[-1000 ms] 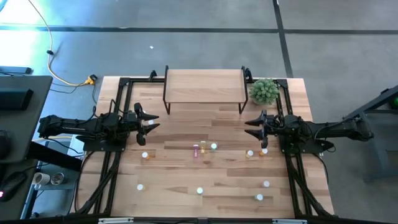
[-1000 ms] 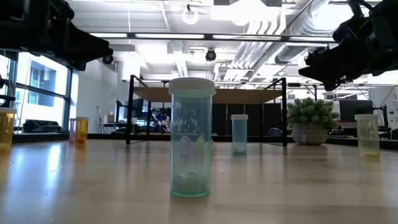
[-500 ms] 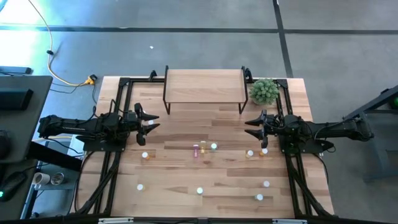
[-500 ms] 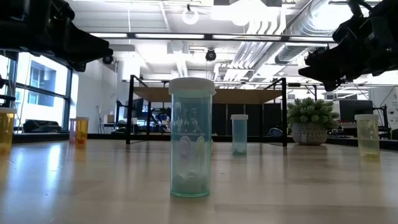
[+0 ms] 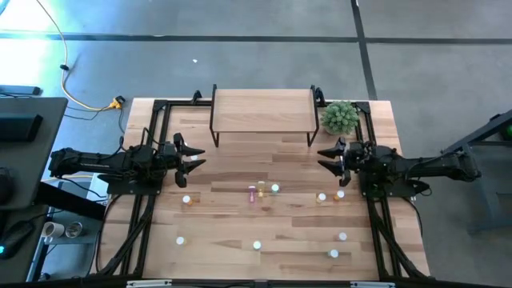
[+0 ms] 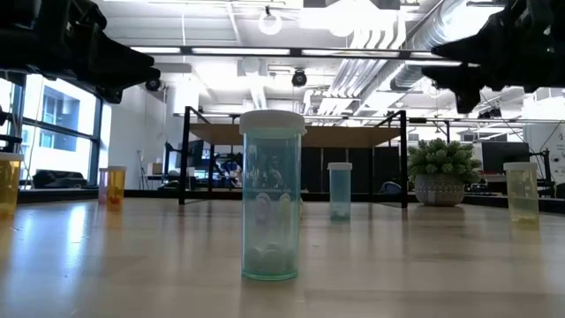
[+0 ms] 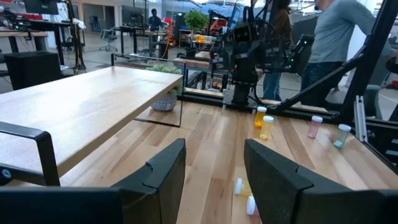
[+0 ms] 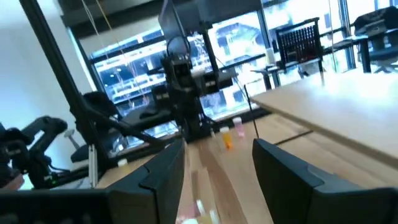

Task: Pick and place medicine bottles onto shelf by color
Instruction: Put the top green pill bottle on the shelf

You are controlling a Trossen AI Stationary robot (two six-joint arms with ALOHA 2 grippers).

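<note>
Nothing placed yet: the shelf [image 5: 262, 109] at upper centre of the high view stands bare, and every one of the medicine bottles [image 5: 262, 191] is on the counter [image 5: 232, 228]. One cluster at mid-frame, a pair toward the right [image 5: 330, 195], an orange one [image 5: 186, 201] left of centre, and a loose row along the lower part (colours of those hard to tell from above).

Left end effector [image 5: 190, 151] at mid-left, fingers [image 7: 163, 171] apart, empty, hovering above the counter. Right end effector [image 5: 330, 156] at mid-right, near the plant [image 5: 340, 117], fingers [image 8: 163, 168] likewise apart and holding nothing.

Judged from this: task at its very start, all sorting by colour left to do.
</note>
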